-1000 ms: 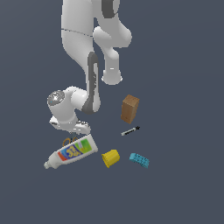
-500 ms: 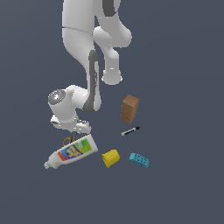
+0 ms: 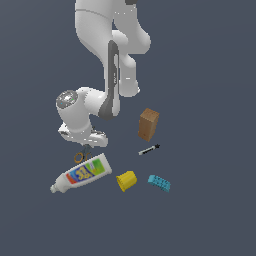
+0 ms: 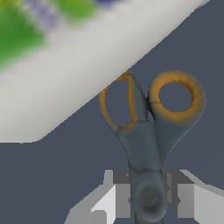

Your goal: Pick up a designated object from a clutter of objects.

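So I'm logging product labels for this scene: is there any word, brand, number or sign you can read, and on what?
Tube: a colourful label with blue lettering, too blurred to read in either view.
Box, cup, block, pen, scissors: no text visible.

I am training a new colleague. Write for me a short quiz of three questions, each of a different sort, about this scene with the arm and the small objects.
1. True or false: the scissors lie between the two fingers of the gripper.
2. Which object partly covers one orange handle loop in the wrist view? A) brown box B) white tube C) yellow cup
3. Fill in: in the exterior view, the thin black pen lies just below the ____.

Key
1. True; a finger stands on each side of the pivot.
2. B
3. brown box
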Robot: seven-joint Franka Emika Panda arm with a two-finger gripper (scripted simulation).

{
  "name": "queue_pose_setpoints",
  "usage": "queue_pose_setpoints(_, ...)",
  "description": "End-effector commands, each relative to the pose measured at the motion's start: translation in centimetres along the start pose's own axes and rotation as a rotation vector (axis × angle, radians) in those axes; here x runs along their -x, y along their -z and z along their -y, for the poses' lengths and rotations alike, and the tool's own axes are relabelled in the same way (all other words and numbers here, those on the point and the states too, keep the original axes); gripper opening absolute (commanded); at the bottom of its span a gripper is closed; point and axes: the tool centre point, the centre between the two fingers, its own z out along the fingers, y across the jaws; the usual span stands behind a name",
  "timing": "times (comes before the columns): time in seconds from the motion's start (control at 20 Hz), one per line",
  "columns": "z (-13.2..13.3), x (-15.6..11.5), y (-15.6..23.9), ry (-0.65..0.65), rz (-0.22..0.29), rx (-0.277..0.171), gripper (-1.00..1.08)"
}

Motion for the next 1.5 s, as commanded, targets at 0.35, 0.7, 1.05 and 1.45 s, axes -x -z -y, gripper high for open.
queue_pose_setpoints(0.35,4.7,1.4,8.3,0.006,-0.002,0.0,-1.0)
queue_pose_setpoints(0.7,8.5,2.6,15.5,0.006,-0.002,0.002,-1.0)
queue_pose_setpoints(1.05,12.3,3.8,22.8,0.006,-0.003,0.004,-1.0)
queue_pose_setpoints(1.45,16.0,4.7,29.6,0.007,-0.002,0.002,-1.0)
